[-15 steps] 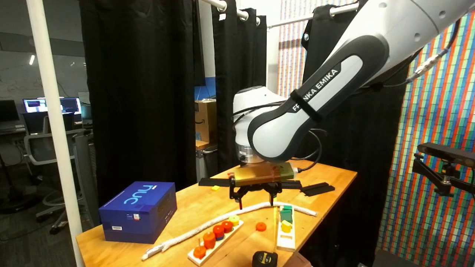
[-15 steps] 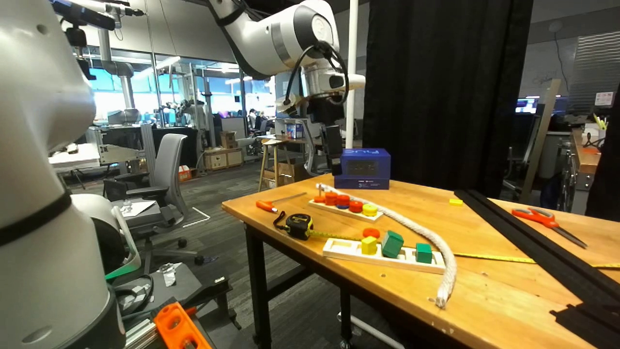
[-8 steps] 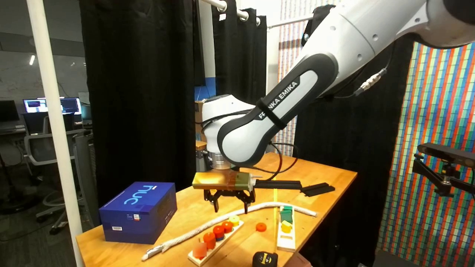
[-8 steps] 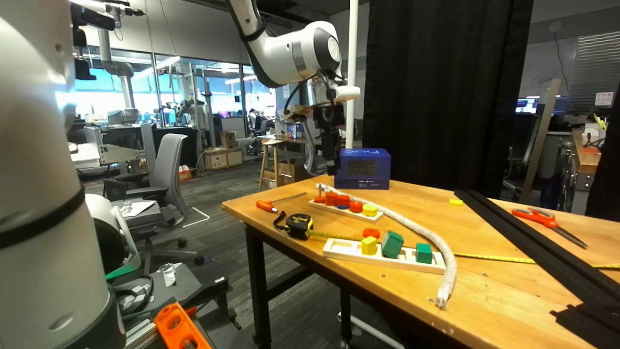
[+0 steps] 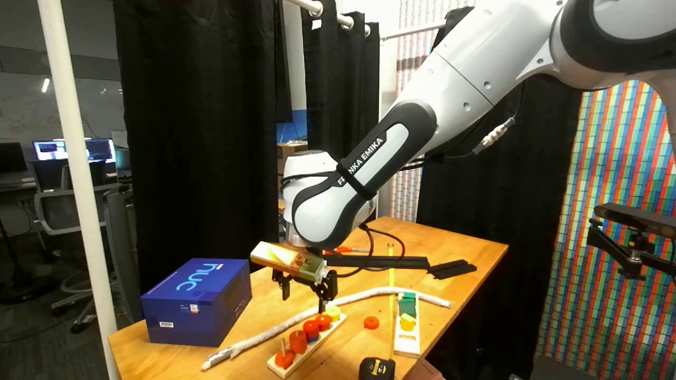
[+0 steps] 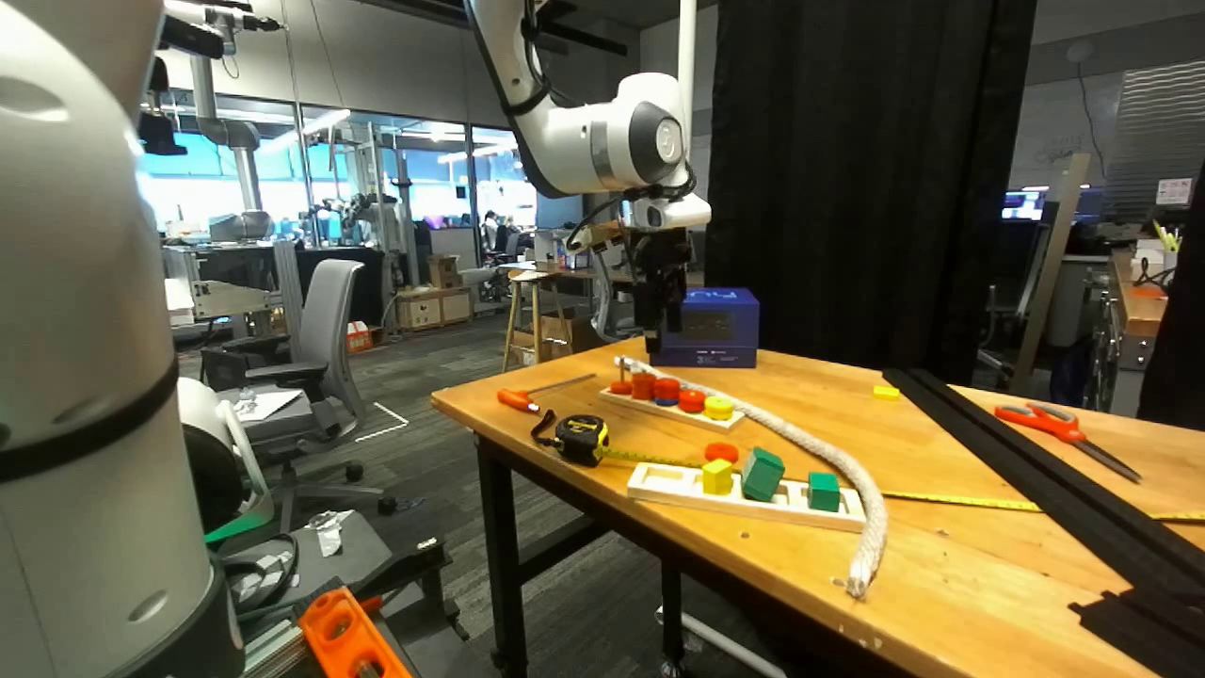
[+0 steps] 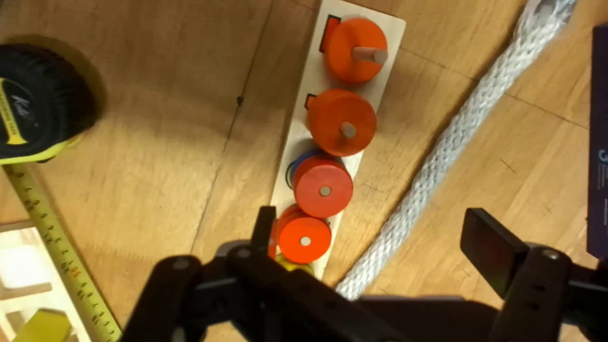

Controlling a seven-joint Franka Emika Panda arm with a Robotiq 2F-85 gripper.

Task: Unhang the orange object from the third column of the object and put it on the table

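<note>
A pale wooden peg board (image 5: pixel 273 364) with several columns of round discs lies on the table; it also shows in the wrist view (image 7: pixel 392 23). Its middle column carries an orange-red disc (image 7: pixel 323 187) above a blue one; this column also shows in both exterior views (image 5: pixel 311 327) (image 6: pixel 666 386). The disc sits on its peg, the peg's end showing at its centre. My gripper (image 5: pixel 303 303) is open and empty above the table, tilted, behind the board. In the wrist view (image 7: pixel 380 240) one finger overlaps the fourth column's side and the other is past the rope.
A white rope (image 7: pixel 441 152) runs beside the board. A blue box (image 5: pixel 195 301) stands nearby. A loose orange disc (image 5: pixel 371 322), a tape measure (image 5: pixel 376 368) and a wooden tray (image 6: pixel 744 507) with yellow and green blocks lie on the table. Scissors (image 6: pixel 1045 421) lie near a black rail (image 6: pixel 988 443).
My arm has moved left in the exterior view with the box at left, coming nearer the board. The gripper has turned and tilted, staying open. The discs and other objects have not moved.
</note>
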